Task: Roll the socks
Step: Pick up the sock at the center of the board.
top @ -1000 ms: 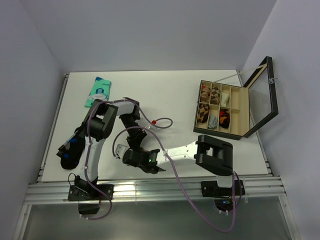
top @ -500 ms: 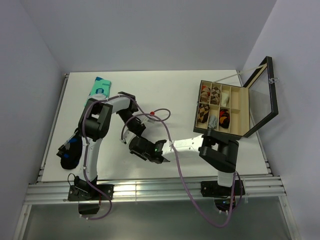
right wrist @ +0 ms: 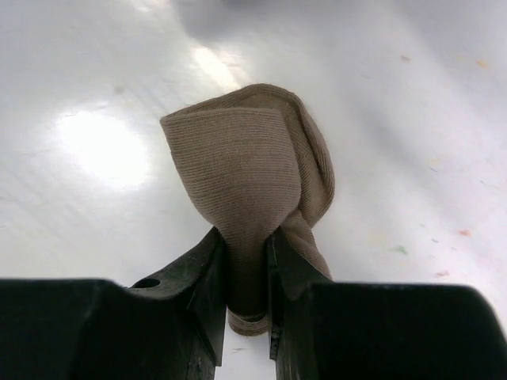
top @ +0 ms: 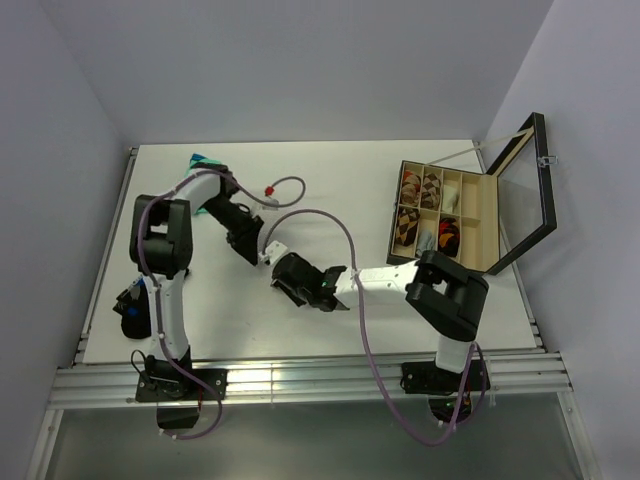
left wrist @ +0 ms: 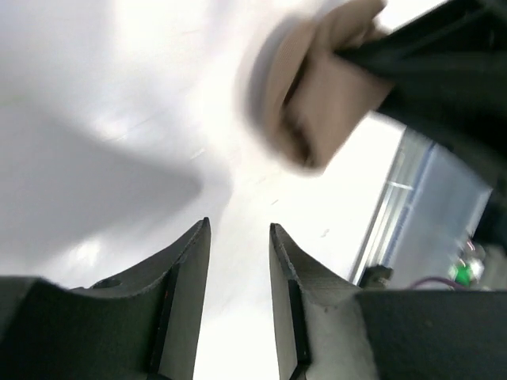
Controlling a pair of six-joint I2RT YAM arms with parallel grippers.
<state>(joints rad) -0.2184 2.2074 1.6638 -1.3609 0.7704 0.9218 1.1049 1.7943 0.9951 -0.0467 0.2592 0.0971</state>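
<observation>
1. The tan-brown sock (right wrist: 253, 158) hangs doubled over in the right gripper (right wrist: 247, 241), just above the white table (top: 330, 170) near its middle. The two black fingers are pressed onto its lower folds.
2. It is a fine ribbed knit, soft and limp. The top bulges into a rounded loop and a loose end trails below the pinch.
3. The left gripper (left wrist: 238, 229) is just beside it. Its wedge-shaped fingers sit slightly apart with nothing between them, and its wrist view shows the sock only as a blur.
4. I'd judge the rolling is under way but not finished, since the loop is loose rather than tight.
5. The free fingers are moving away to the left while the other pinch holds firm.
6. Off to the right stands an open compartment box (top: 478, 215), its glass lid (top: 520, 190) tipped back, with patterned bundles in several cells.
</observation>
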